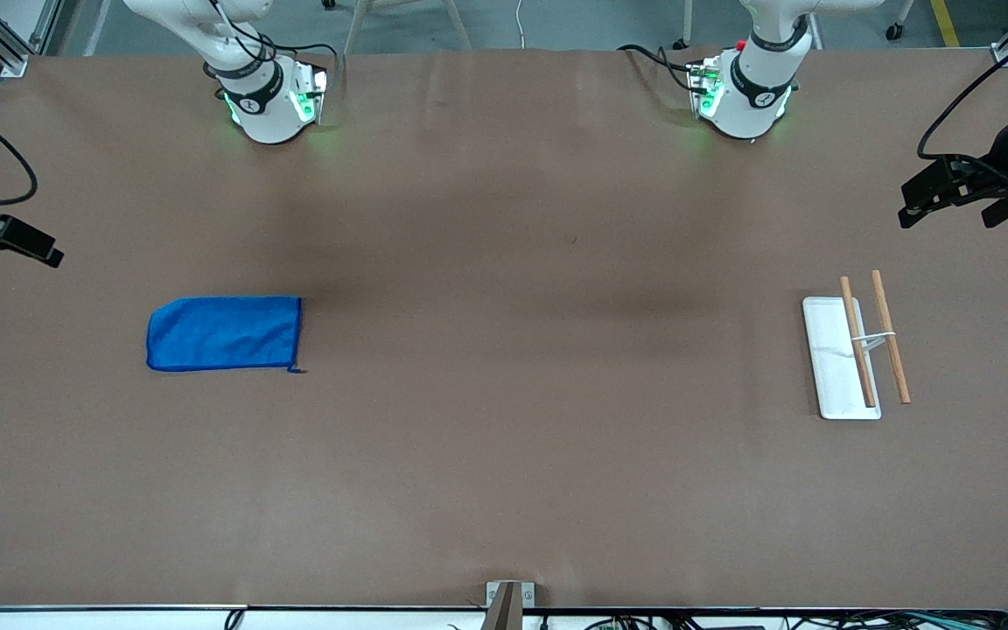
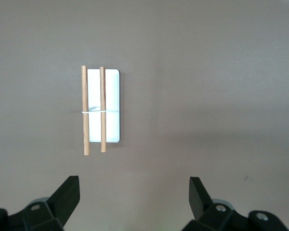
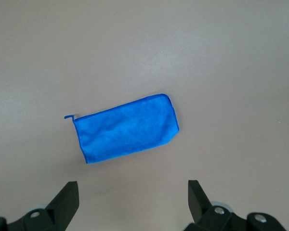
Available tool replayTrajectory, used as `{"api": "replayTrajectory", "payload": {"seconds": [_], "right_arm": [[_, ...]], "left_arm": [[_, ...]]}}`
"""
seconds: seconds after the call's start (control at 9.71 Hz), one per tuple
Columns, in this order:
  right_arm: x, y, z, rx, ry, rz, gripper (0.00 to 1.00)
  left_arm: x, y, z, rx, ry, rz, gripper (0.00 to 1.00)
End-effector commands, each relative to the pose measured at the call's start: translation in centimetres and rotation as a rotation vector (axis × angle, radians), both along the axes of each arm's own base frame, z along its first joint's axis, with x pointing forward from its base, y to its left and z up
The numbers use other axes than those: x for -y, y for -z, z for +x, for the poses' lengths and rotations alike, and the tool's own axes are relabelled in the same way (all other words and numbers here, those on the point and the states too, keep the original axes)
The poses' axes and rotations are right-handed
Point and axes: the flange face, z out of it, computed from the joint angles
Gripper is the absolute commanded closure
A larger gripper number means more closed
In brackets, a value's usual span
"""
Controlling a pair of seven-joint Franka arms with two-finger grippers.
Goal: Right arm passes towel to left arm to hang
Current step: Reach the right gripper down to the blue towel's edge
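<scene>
The blue towel (image 1: 224, 333) lies flat on the brown table toward the right arm's end, with a small hanging loop at one corner. It also shows in the right wrist view (image 3: 127, 128). My right gripper (image 1: 27, 243) is up in the air past the towel at the table's end, open and empty; its wrist view shows it (image 3: 132, 188) apart from the towel. My left gripper (image 1: 937, 197) is up in the air at the left arm's end of the table, open and empty. Its wrist view shows it (image 2: 134, 185) apart from the rack.
A small rack (image 1: 836, 367) sits toward the left arm's end: a white flat base with two wooden rods (image 1: 889, 337) over it, also in the left wrist view (image 2: 111, 106). Both arm bases (image 1: 263, 101) stand along the table's edge farthest from the front camera.
</scene>
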Motion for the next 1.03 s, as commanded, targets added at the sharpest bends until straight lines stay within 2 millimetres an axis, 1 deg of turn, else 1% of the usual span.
{"api": "replayTrajectory", "payload": {"seconds": [0.0, 0.1, 0.21, 0.31, 0.41, 0.52, 0.62, 0.72, 0.93], "right_arm": [[0.4, -1.5, -0.2, 0.073, -0.002, -0.008, 0.00], [0.4, 1.0, 0.3, 0.066, -0.005, -0.007, 0.00], [0.3, 5.4, 0.5, 0.061, -0.014, -0.006, 0.00], [0.2, 9.4, 0.4, 0.059, -0.034, -0.006, 0.00], [0.0, 13.7, 0.8, 0.030, -0.039, -0.002, 0.00], [-0.1, 18.4, 1.2, -0.004, -0.058, 0.000, 0.00], [-0.1, 22.8, 1.6, -0.044, -0.131, 0.006, 0.00], [-0.1, 26.6, 1.7, -0.092, -0.179, 0.021, 0.00], [-0.5, 32.2, 0.7, -0.082, -0.186, 0.019, 0.00]], "left_arm": [[0.1, 1.5, 0.2, -0.039, -0.008, 0.015, 0.00], [0.1, 1.5, 0.2, -0.039, -0.008, 0.015, 0.00], [0.1, 1.5, 0.2, -0.039, -0.008, 0.015, 0.00], [0.1, 1.5, 0.2, -0.039, -0.008, 0.015, 0.00], [0.1, 1.5, 0.2, -0.039, -0.008, 0.015, 0.00], [0.1, 1.5, 0.2, -0.039, -0.008, 0.015, 0.00], [0.1, 1.5, 0.2, -0.039, -0.008, 0.015, 0.00], [0.1, 1.5, 0.2, -0.039, -0.009, 0.015, 0.00], [0.1, 1.6, 0.2, -0.040, -0.008, 0.015, 0.00]]}}
